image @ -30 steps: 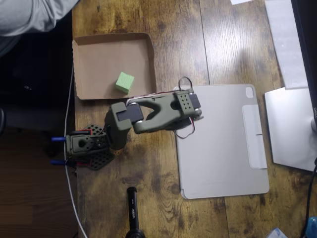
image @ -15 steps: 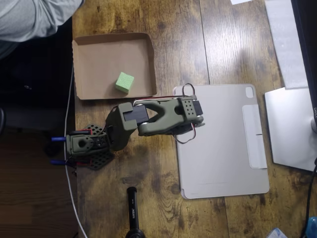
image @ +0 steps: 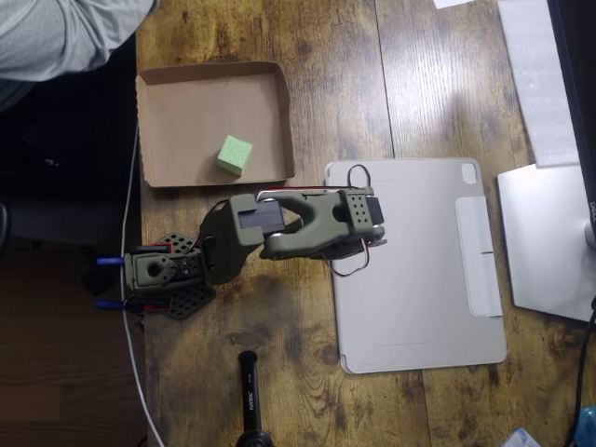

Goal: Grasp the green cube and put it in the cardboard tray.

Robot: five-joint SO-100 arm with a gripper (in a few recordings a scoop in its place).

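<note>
The green cube (image: 235, 155) is a small, pale lime block with a matte, foam-like surface, sitting slightly turned so its edges run at a slant to the walls around it. It lies on the flat bottom of the cardboard tray (image: 168, 121), in the lower right part of the tray in the overhead view, near the lower wall but not touching it. The tray is shallow, brown, roughly square, with low folded-up walls.

The olive-green arm (image: 307, 223) stretches just below the tray's lower right corner, its far end lying over the upper left part of the grey tablet cover (image: 428, 279). The gripper (image: 358, 212) is seen from above and its fingers are hidden under the wrist housing, so whether they are spread or closed cannot be told. The cube is well apart from it, up and to the left, with the tray wall between them.

Below the tray's lower left corner stands the arm's base (image: 163, 275) on the wooden table (image: 335, 84).
</note>
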